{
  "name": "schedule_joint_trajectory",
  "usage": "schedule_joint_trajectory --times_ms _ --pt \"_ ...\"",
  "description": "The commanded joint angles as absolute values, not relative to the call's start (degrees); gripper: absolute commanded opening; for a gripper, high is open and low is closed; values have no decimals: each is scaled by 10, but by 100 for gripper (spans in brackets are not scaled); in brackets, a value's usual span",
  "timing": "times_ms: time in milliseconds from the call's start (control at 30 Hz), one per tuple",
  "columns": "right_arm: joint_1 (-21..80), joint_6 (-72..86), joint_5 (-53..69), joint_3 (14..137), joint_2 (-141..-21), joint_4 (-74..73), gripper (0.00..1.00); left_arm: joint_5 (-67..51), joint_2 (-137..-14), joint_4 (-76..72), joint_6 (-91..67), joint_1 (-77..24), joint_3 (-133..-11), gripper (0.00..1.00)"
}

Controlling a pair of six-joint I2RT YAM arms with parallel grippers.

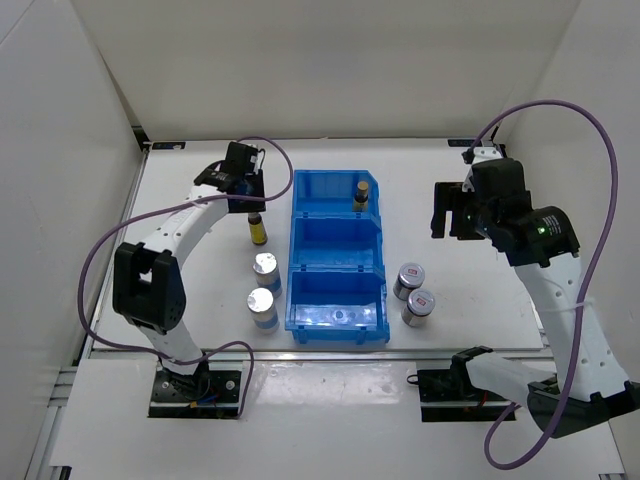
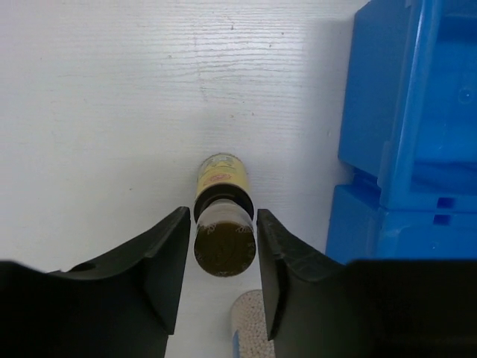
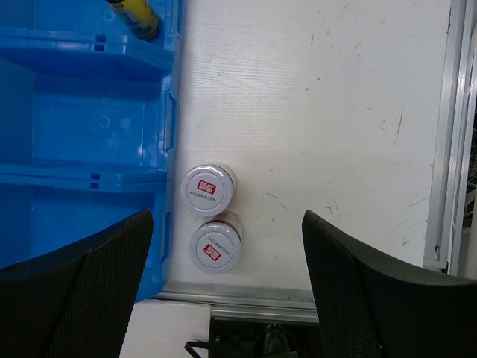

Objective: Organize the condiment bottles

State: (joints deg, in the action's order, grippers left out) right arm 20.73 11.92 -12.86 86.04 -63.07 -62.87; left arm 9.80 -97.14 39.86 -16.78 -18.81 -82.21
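A slim dark-brown bottle (image 1: pixel 258 229) with a yellow label stands left of the blue bin (image 1: pixel 338 318). My left gripper (image 1: pixel 243 192) is open above it. In the left wrist view the jaws (image 2: pixel 222 224) stand either side of its brown cap (image 2: pixel 223 242) with thin gaps. A second brown bottle (image 1: pixel 361 195) stands in the bin's far compartment. Two white bottles (image 1: pixel 265 270) (image 1: pixel 262 306) stand left of the bin. Two grey bottles with red-white tops (image 1: pixel 409 280) (image 1: pixel 419 304) stand right of it and also show in the right wrist view (image 3: pixel 208 189) (image 3: pixel 215 247). My right gripper (image 1: pixel 448 215) is wide open and empty, high above them.
The bin's middle and near compartments hold nothing. Its wall (image 2: pixel 387 134) is close on the right of my left gripper. A white bottle's top (image 2: pixel 250 321) shows just below the brown one. The table's front metal edge (image 3: pixel 298 298) lies just past the grey bottles.
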Motion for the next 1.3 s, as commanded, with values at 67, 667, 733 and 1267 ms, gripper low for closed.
schedule_joint_trajectory --times_ms 67,667,733,1267 --pt "206 115 -129 857 -611 -606 84 107 -983 394 -160 -185 -839 46" --pt "206 115 -129 841 -599 -600 84 153 -928 453 -120 -228 -1051 11" --pt "206 115 -129 836 -594 -600 85 153 -946 467 -114 -242 -1110 11" --pt "206 115 -129 831 -584 -595 85 134 -1111 467 -137 -347 -1235 11"
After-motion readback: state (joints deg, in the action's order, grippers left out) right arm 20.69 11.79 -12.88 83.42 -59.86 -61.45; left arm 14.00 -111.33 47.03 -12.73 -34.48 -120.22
